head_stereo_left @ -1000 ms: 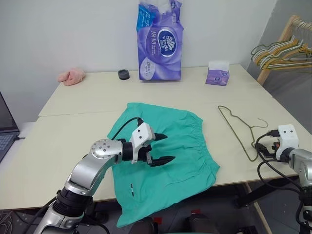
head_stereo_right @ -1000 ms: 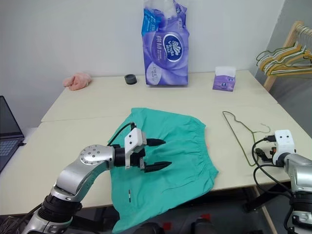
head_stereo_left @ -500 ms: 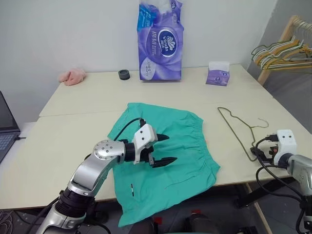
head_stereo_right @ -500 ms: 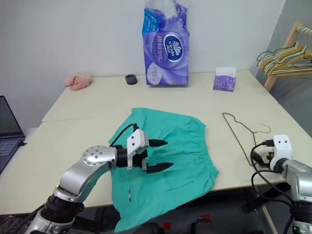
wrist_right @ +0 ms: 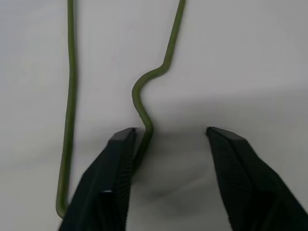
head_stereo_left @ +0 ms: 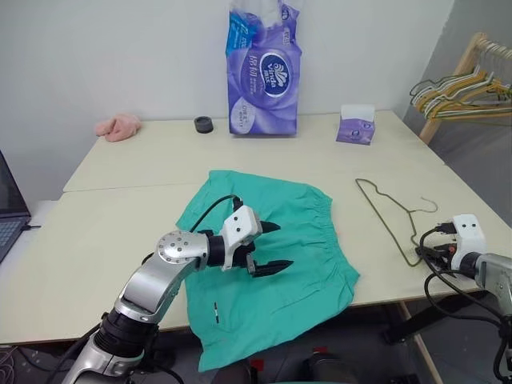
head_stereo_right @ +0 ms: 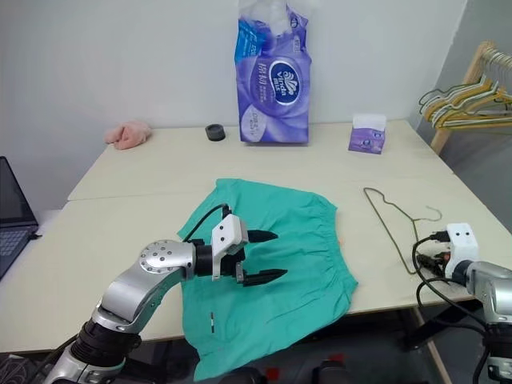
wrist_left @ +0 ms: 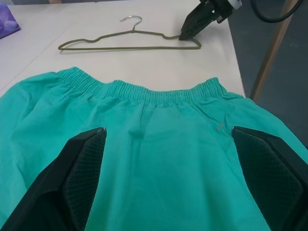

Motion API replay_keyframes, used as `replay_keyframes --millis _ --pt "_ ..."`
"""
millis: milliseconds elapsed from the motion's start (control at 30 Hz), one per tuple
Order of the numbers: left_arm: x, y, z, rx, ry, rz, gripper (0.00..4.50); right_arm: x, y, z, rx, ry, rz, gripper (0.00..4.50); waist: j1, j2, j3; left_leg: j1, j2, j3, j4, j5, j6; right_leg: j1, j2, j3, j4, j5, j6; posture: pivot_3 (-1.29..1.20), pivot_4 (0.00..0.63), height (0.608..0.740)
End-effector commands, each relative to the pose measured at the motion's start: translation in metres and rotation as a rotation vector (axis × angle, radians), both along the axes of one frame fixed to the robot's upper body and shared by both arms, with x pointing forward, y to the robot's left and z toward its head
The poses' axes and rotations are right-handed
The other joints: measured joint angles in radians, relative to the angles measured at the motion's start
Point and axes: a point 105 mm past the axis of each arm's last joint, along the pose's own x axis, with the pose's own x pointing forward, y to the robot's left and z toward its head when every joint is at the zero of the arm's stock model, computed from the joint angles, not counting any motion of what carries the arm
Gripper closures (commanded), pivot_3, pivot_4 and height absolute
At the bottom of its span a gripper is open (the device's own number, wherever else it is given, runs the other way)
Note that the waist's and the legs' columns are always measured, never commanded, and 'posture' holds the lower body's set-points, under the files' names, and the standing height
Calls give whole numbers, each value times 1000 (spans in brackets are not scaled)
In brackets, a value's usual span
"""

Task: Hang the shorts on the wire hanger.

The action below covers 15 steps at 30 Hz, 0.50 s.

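Note:
The teal-green shorts lie flat on the table, waistband toward the right, one leg hanging over the front edge. My left gripper hovers open just above the middle of the shorts, fingers spread wide in the left wrist view. The wire hanger lies flat on the table to the right of the shorts. My right gripper is down at the hanger's near corner. Its fingers stand apart, and the bent wire runs against the inner side of one finger.
A purple tissue pack, a small tissue box, a black roll and a pink cloth stand along the back. A laptop sits at far left. A wooden rack with bunched hangers stands beyond the table's right edge.
My right hand has moved slightly toward the hanger's near corner. The left arm has stayed in place over the shorts. The head view has shifted a little.

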Motion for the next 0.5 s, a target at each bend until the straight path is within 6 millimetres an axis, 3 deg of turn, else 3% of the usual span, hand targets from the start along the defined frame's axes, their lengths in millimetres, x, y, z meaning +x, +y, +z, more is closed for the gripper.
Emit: replay_keyframes --millis 33,133,167,333,500 --pt "0 -3 8 -13 -48 -7 102 -6 0 -25 -27 94 3 3333 -1 -4 -3 2 0 0 0 0 0 2 0 0 -1 0 0 -44 29 740" --pt "1 -4 8 -19 -50 -2 102 -1 1 -26 -58 78 6 4360 -1 -8 -7 11 1 -2 -1 -2 1 14 -1 -2 -3 -6 5 -37 26 740" --pt "1 -4 8 -20 -50 -1 102 1 2 -26 -66 71 7 4472 0 -10 -8 12 1 -2 0 -3 1 14 -1 -2 -3 -6 5 -36 25 740" --pt "2 -3 8 -24 -50 12 102 10 2 -18 -139 5 31 4472 0 -12 -10 12 0 -2 0 -3 1 14 -2 -2 -3 -6 5 -37 23 740" --pt "20 7 11 -26 -56 110 51 23 6 8 -242 -108 110 4496 0 -8 -9 12 0 -2 0 -3 0 14 -2 -1 -3 -6 5 -40 21 740"
